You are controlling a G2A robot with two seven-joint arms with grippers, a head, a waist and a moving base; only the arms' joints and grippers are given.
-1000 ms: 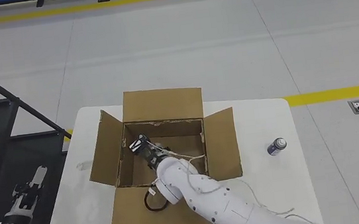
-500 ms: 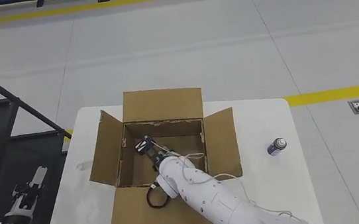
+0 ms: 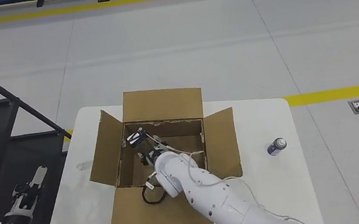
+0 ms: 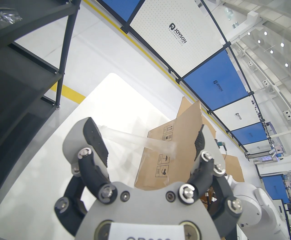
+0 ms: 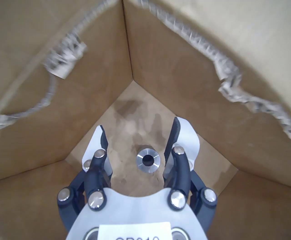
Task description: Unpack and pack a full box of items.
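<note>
Right end effector (image 5: 138,124) hangs inside the cardboard box (image 5: 186,75), its fingers spread wide and gripping nothing. The top view places it in the far left part of the box's interior. Directly beneath the gap between its fingers, a small metal cylinder (image 5: 148,161) stands on end on the box floor. Its dark bore faces up, it sits apart from the walls, and neither finger touches it. Left end effector (image 4: 146,133) also has its fingers parted and clamped on nothing, and is held off the left edge of the bench (image 3: 260,119), well apart from the box. A small can (image 3: 277,146) stands on the bench to the right of the box.

The cylinder looks like solid machined metal. It should be stiff and in no danger of crushing, is probably heavy for its size, and looks smooth enough to slip through a weak grip. Being round, it would likely roll if knocked over. The sensible hold is across its curved side wall, low on the body, with one finger on each side. Lowering the end effector straight down should keep either finger from tipping it, and a firm squeeze should suit it.
</note>
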